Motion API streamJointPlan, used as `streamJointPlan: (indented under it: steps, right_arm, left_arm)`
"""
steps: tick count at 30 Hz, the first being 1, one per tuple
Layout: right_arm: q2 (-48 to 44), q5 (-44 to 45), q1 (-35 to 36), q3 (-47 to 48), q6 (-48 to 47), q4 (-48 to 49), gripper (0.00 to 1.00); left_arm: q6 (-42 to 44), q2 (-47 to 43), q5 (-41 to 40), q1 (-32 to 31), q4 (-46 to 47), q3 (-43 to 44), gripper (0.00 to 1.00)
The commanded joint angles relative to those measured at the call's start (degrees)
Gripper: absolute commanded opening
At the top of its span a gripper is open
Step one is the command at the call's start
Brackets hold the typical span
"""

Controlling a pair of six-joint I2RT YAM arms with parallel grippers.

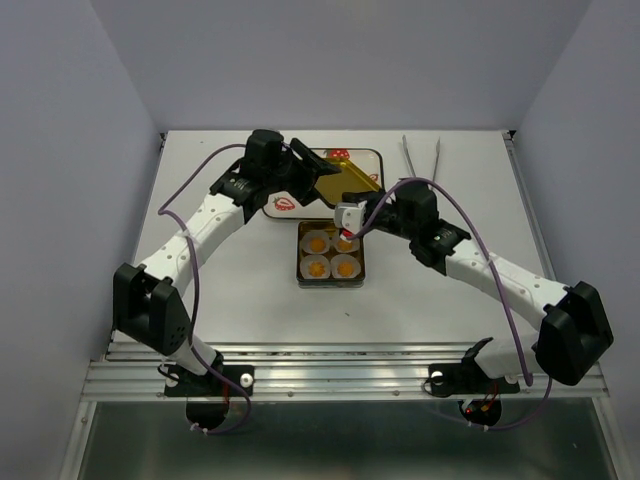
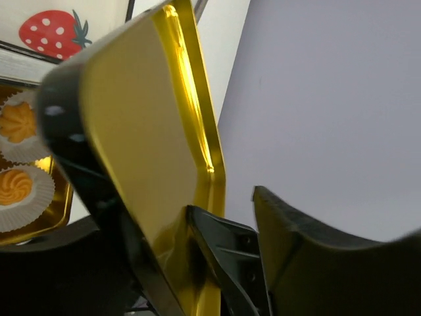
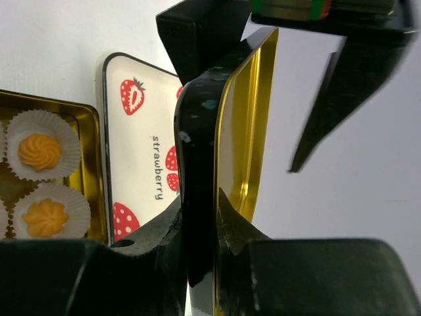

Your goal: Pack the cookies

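Note:
Four cookies (image 1: pixel 331 255) sit in white paper cups inside the open square gold tin (image 1: pixel 301 280). Two of them show in the right wrist view (image 3: pixel 38 150) and two in the left wrist view (image 2: pixel 14 185). The tin's lid (image 1: pixel 338 180), gold inside and black outside, is held on edge above the table behind the tin. My right gripper (image 3: pixel 217 197) is shut on the lid's rim (image 3: pixel 253 131). My left gripper (image 2: pixel 177 217) straddles the lid's far edge (image 2: pixel 145 131) with its jaws apart; one finger (image 2: pixel 316 263) stands clear of the gold face.
A white tray printed with red strawberries (image 1: pixel 285 203) lies flat behind the tin, under the lid. It also shows in the right wrist view (image 3: pixel 141 151). Metal tweezers (image 1: pixel 420 155) lie at the back right. Grey walls enclose the table on three sides.

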Motion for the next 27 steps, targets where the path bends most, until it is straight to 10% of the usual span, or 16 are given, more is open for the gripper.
streamJointPlan:
  steps: [1,7,27]
  right_arm:
    - [-2.4,-1.9,0.6,-0.1,1.6,3.8,0.01]
    - [-2.9,-2.4,0.6,-1.5,3.8,4.0,0.01]
    - [-0.4,-6.8,-4.3,4.9,33.3,5.6,0.01]
  left_arm:
    - [1.0,-3.9,0.0,-0.4,3.4,-1.1,0.77]
    - [1.9,-5.9,-0.4,-0.4,6.6,-2.3,0.99]
    - [22.2,-18.1,-2.4,-0.6,9.3,-5.2,0.99]
